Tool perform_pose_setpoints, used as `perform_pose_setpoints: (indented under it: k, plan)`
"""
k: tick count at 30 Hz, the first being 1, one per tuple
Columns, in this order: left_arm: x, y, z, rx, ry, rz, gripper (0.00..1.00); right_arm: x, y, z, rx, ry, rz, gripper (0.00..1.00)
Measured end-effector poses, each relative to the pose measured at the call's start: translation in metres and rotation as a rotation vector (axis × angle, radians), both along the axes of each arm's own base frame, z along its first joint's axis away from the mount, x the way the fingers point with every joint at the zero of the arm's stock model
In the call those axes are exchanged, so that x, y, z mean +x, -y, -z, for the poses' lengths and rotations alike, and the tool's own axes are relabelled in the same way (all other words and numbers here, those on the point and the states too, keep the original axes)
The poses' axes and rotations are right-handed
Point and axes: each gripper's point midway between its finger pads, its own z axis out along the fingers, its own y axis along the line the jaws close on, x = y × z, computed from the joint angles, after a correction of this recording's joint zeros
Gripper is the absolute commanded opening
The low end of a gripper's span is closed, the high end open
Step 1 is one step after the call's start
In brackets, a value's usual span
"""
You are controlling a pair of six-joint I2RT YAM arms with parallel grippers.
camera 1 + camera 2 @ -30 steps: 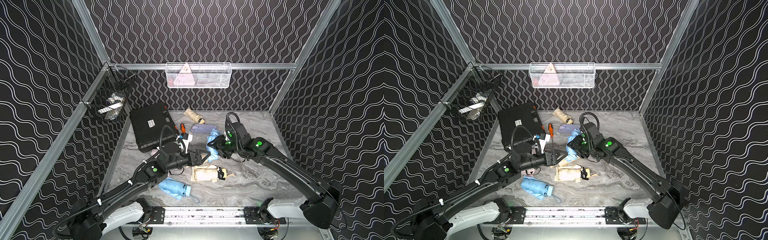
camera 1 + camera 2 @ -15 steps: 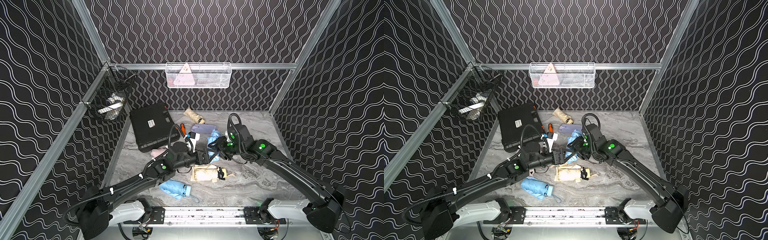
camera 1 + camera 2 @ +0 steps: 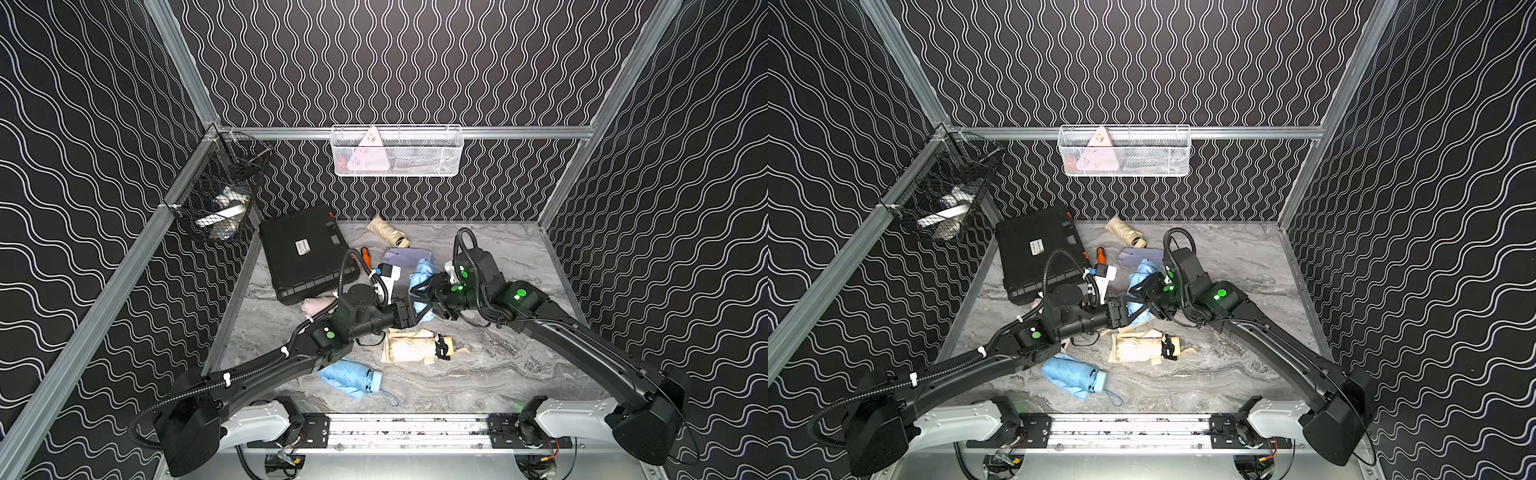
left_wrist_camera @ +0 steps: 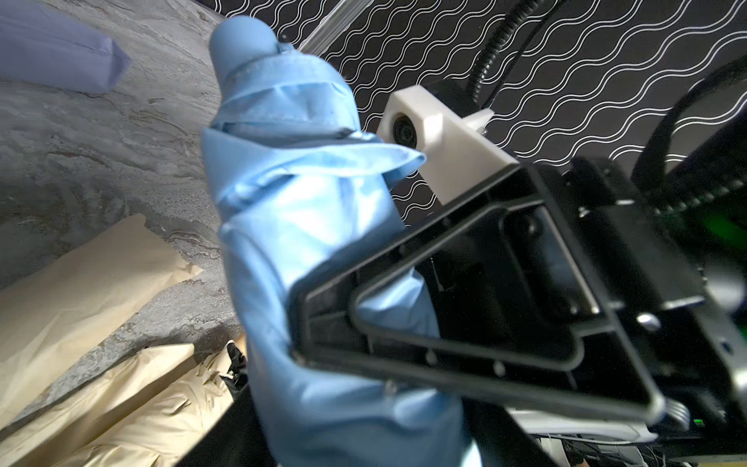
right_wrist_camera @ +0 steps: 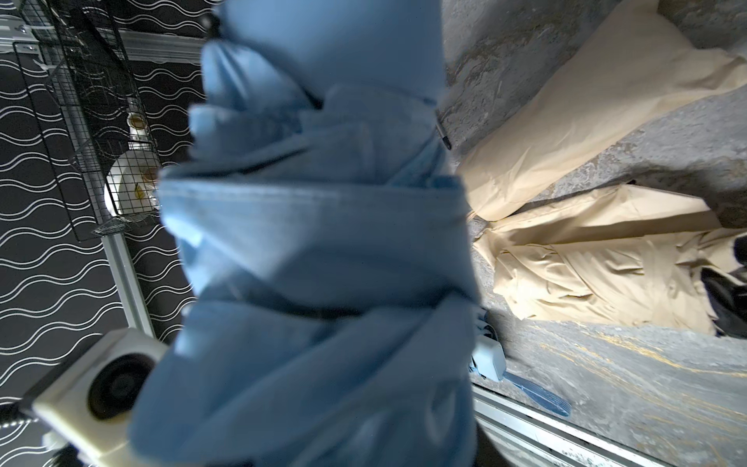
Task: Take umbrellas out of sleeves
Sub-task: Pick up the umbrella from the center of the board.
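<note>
Left end effector [image 3: 417,312] has reached the crinkled blue umbrella [image 3: 419,277].

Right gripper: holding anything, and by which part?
The right gripper clamps the raised blue umbrella around its middle. The left gripper is at its lower end; whether it grips cannot be told.

The right gripper [image 4: 311,323] clasps the light blue umbrella [image 4: 307,226] (its fabric crinkled and bunched).

Your left gripper [image 3: 420,314] has advanced to the lower end of the blue umbrella [image 3: 419,274] held up by your right gripper [image 3: 428,296], and its jaws have narrowed around it.
</note>
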Motion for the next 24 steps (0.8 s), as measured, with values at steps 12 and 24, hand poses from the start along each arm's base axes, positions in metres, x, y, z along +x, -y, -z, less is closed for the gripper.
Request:
perform_pose_setpoints:
  k: [12,24]
  plan:
    - [-0.002,-0.003,0.002,0.027,0.001,0.004,0.34,-0.001,0.001,0.000,0.005,0.006,-0.003,0.58]
    - [0.004,-0.017,-0.004,-0.013,-0.029,0.040,0.31,0.005,0.028,-0.015,-0.013,0.081,0.007,0.85]
